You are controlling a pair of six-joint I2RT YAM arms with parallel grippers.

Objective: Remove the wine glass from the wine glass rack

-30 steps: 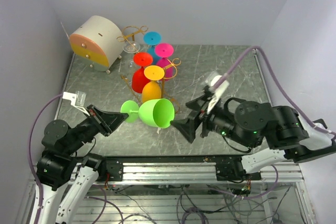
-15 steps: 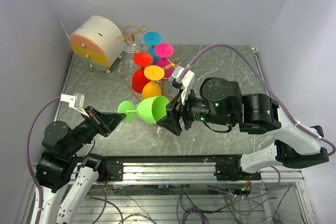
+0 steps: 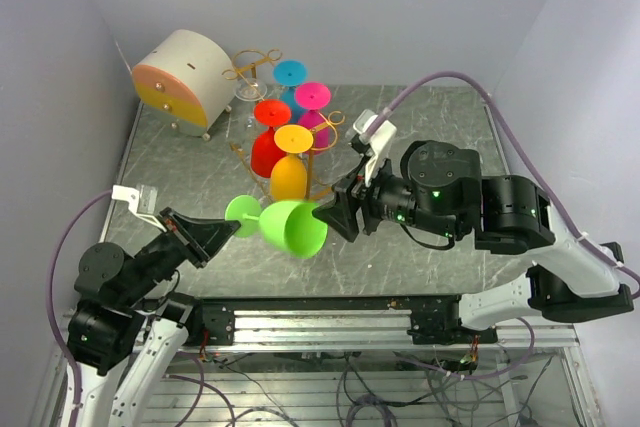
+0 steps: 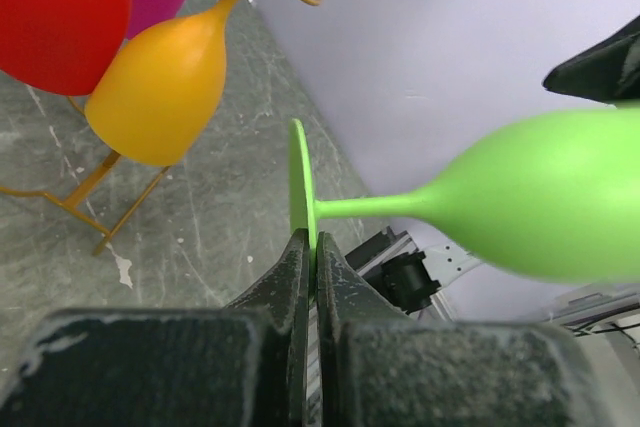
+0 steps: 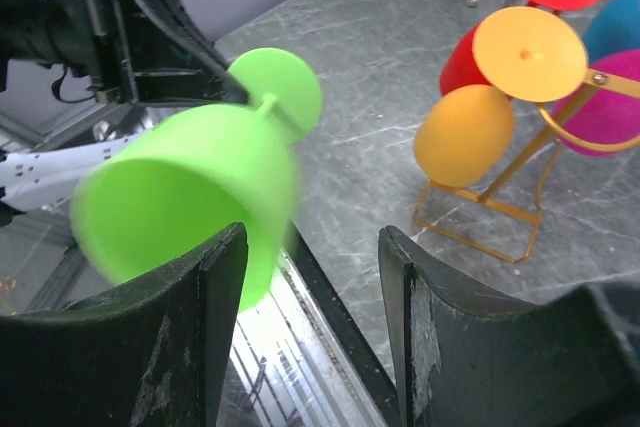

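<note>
A green wine glass (image 3: 290,225) hangs on its side above the table's front, off the wine glass rack (image 3: 330,122). My left gripper (image 3: 232,225) is shut on the glass's flat foot (image 4: 298,182); the stem and bowl (image 4: 540,202) point right. My right gripper (image 3: 335,215) is open at the bowl's mouth. In the right wrist view the green bowl (image 5: 190,187) lies against the left finger (image 5: 215,277), with its edge reaching into the gap, and the right finger (image 5: 410,277) stands apart. The gold wire rack (image 5: 500,217) stands behind.
Red (image 3: 265,152), orange (image 3: 288,177), magenta (image 3: 313,97) and blue (image 3: 290,72) glasses hang upside down on the rack. A round white-and-orange drawer box (image 3: 180,82) stands at the back left. Walls close in on the left, back and right.
My right arm has swung left and its open fingers have reached the green bowl's mouth, narrowing slightly. The left gripper keeps its hold; the glass stays at about the same height.
</note>
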